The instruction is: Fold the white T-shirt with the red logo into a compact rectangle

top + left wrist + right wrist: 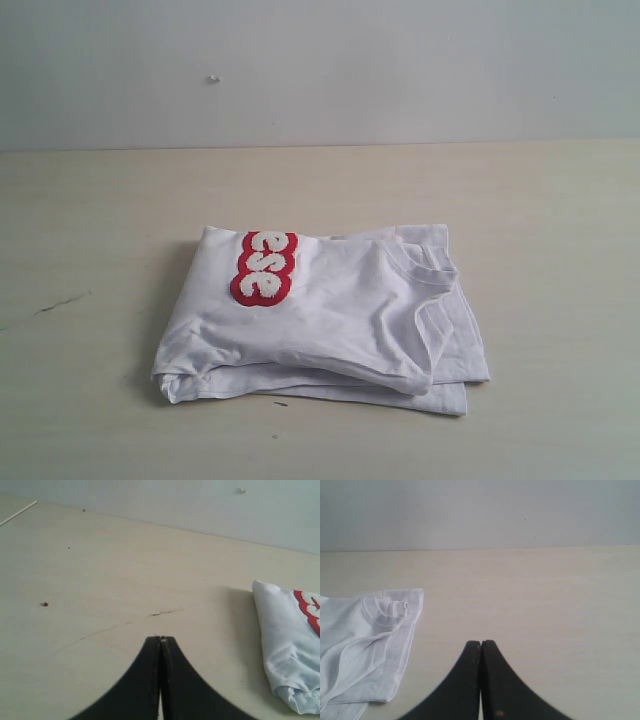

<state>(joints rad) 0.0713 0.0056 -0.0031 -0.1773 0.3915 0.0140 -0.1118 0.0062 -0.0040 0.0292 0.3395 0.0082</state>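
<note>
T-shirt (330, 320): lies on the table (560, 200) near the middle of the exterior view, already folded into a thick, roughly rectangular stack of several layers. Nothing touches it.
Logo (265, 268): on the top layer toward the far left corner, with only its last letters showing. The rest runs under the fold, which is why it looks cut off at the far edge.
Collar (425, 262): faces up on the right part of the stack, so the neck end appears to lie on top.
Edges: a lower layer sticks out past the upper one at the near right corner, and the near left corner is a rounded roll. The rectangle is compact but not crisp.
Left gripper (161, 641): jaws pressed together, holding nothing, over bare table to the left of the T-shirt. There it cannot drag a layer.
Right gripper (481, 644): likewise closed and empty, over bare table to the right of the T-shirt and apart from it.
Stage: folding looks done, judging by the stack and both arms standing off.
Risk: a further tidying pinch could pull the loose layers apart.
</note>
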